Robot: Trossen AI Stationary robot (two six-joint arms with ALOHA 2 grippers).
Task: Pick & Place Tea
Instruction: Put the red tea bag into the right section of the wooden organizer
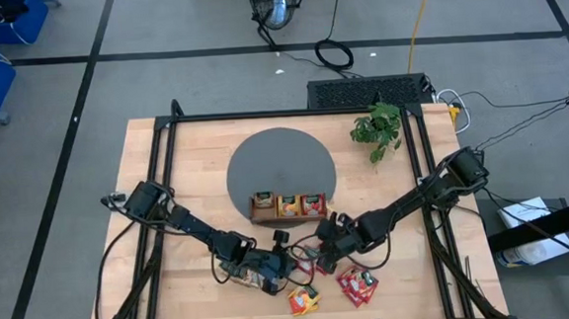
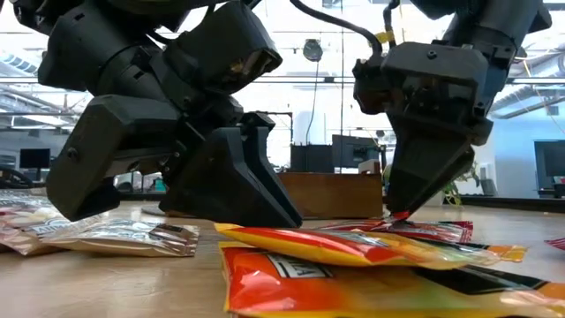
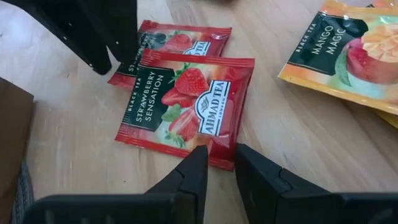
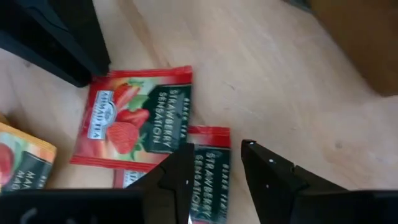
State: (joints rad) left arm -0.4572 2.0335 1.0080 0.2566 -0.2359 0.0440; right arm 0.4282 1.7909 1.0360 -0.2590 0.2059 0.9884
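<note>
Both dark arms reach in over the light wooden bench [image 1: 167, 177] and meet low near its front edge, just in front of the brown wooden three-compartment tray [image 1: 287, 207], which sits at the front rim of a round grey mat [image 1: 279, 155].

The left gripper [image 3: 217, 165] hangs close over the near edge of a red strawberry tea sachet [image 3: 186, 109] that lies flat on the wood; its fingers [image 3: 193, 177] stand only narrowly apart and hold nothing. A second red strawberry sachet [image 3: 180, 40] lies partly under the first.

The right gripper [image 4: 214, 158] hovers directly over that second sachet, with its fingers [image 4: 177, 171] parted to either side of the sachet's edge and nothing clamped between them. In the low view its tip comes down to the red sachets.

The two grippers face each other across the same pair of sachets, so each crowds the other's approach.

An orange-yellow mango tea sachet [image 3: 345, 53] lies just beside the red ones. More red sachets [image 1: 358, 286] and orange-yellow sachets [image 1: 303, 299] lie loose nearer the bench's front edge. The tray's compartments already hold sachets.

A small green plant [image 1: 379, 129] stands at the far right corner, well apart from the work.
</note>
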